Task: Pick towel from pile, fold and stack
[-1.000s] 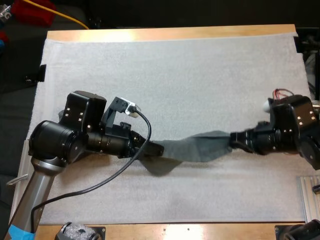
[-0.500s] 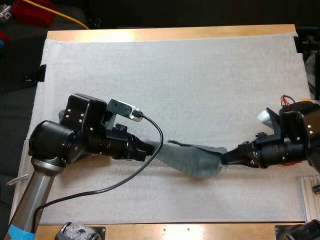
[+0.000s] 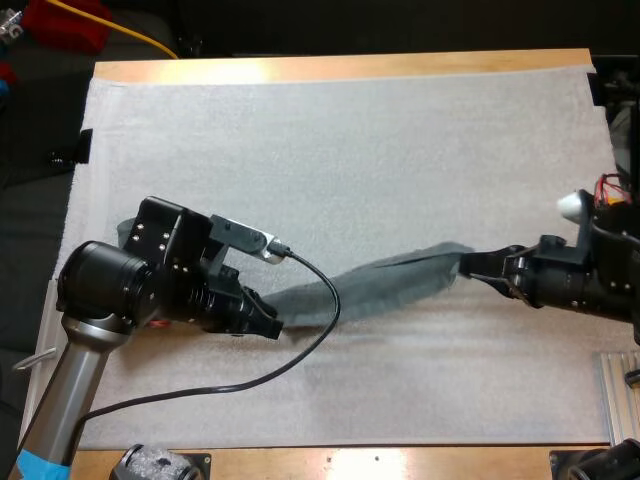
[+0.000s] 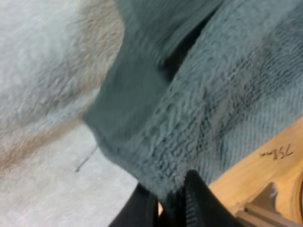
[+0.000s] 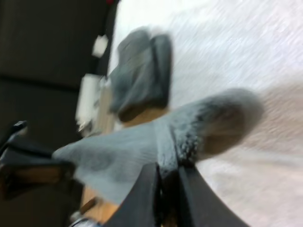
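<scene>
A dark grey-green terry towel [image 3: 390,280] is held stretched between the left claw [image 3: 268,320] and right claw [image 3: 468,264], each clamped on one end. Picking is done; folding and stacking are judged outstanding. Beyond the left claw, a dark folded bundle [image 5: 142,75] is shown by the right wrist view; from above it is mostly covered by the left arm [image 3: 110,290].

The wooden table [image 3: 330,68] carries a white mat [image 3: 350,150] over nearly all its top. On the mat, at its edge behind my left claw [image 3: 268,325], lies a folded stack of dark grey-green towels [image 5: 142,75].
</scene>
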